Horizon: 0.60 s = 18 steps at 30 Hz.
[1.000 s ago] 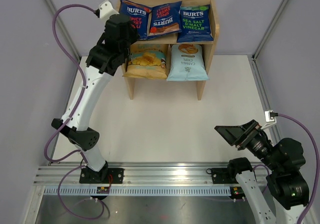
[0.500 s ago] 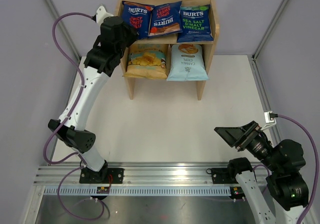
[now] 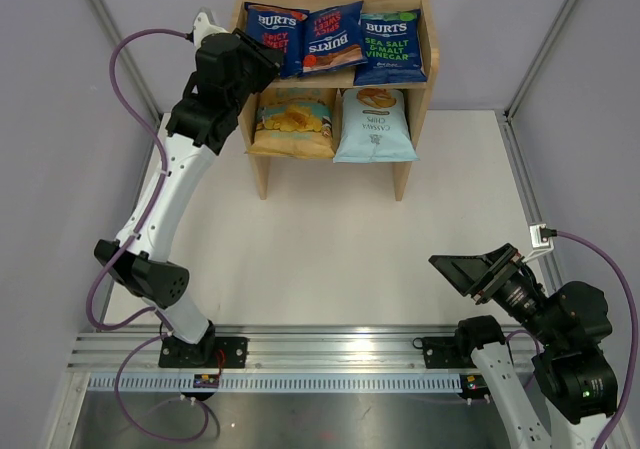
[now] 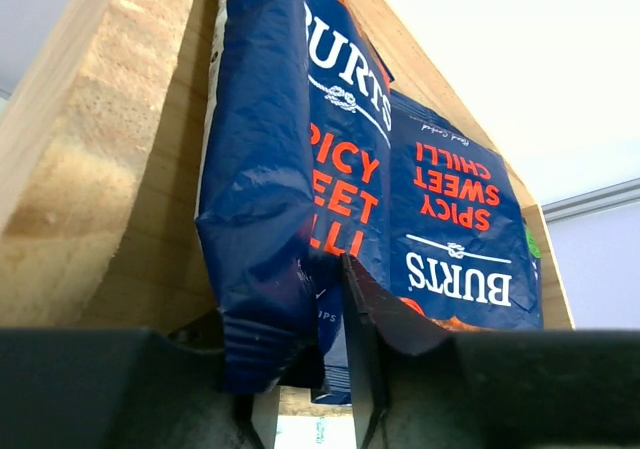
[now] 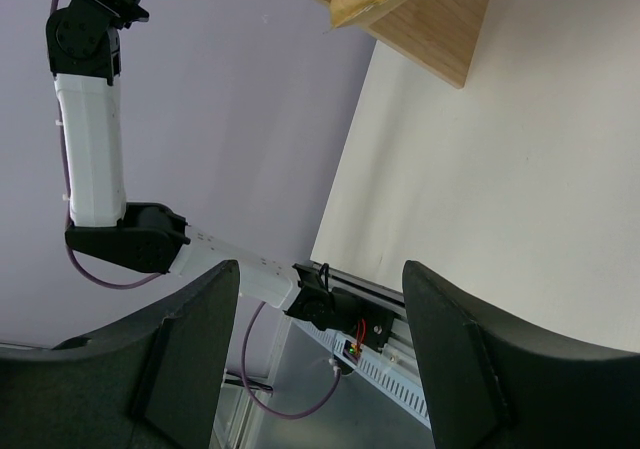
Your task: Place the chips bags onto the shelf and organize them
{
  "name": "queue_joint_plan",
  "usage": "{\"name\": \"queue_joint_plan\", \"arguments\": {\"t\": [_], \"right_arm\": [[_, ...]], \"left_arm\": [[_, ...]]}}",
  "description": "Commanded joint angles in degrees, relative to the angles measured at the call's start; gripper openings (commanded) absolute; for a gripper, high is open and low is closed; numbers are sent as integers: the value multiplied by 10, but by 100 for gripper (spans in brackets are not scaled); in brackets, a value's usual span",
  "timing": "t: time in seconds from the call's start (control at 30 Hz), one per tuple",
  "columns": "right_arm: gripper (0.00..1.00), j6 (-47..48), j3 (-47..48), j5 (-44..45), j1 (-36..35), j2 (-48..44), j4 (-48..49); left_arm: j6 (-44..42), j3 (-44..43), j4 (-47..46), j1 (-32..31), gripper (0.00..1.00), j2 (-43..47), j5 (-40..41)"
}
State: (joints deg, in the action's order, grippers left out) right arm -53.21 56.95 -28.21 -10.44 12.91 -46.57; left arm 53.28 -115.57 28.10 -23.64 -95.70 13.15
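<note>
As left gripper [image 4: 300,369] pinches BURTS SPICY SWEET CHILLI bag [image 4: 265,159] | right gripper [image 5: 320,354]: jaws wide

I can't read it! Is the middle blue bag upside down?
Yes, upside down: the middle blue bag has its BURTS name at the bottom, flipped, unlike the left blue bag.

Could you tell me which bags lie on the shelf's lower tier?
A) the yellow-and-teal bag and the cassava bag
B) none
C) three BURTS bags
A: the yellow-and-teal bag and the cassava bag lie below; the three BURTS bags sit on top.
</note>
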Motion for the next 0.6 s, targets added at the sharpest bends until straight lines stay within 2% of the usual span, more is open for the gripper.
{"name": "queue_joint_plan", "arguments": {"t": [0.0, 0.1, 0.17, 0.3, 0.57], "right_arm": [[74, -2, 2, -18, -2, -6, 17], [74, -6, 0, -19, -2, -5, 23], [74, -7, -1, -19, -2, -4, 24], [73, -3, -2, -17, -2, -3, 27], [76, 109, 31, 26, -2, 34, -33]], "left_arm": [[-14, 11, 49, 8, 34, 4, -22], [-27, 10, 62, 10, 41, 14, -6], [-36, 10, 69, 11, 51, 23, -1], [-48, 24, 74, 11, 59, 46, 9], [-75, 60, 77, 14, 70, 89, 9]]}}
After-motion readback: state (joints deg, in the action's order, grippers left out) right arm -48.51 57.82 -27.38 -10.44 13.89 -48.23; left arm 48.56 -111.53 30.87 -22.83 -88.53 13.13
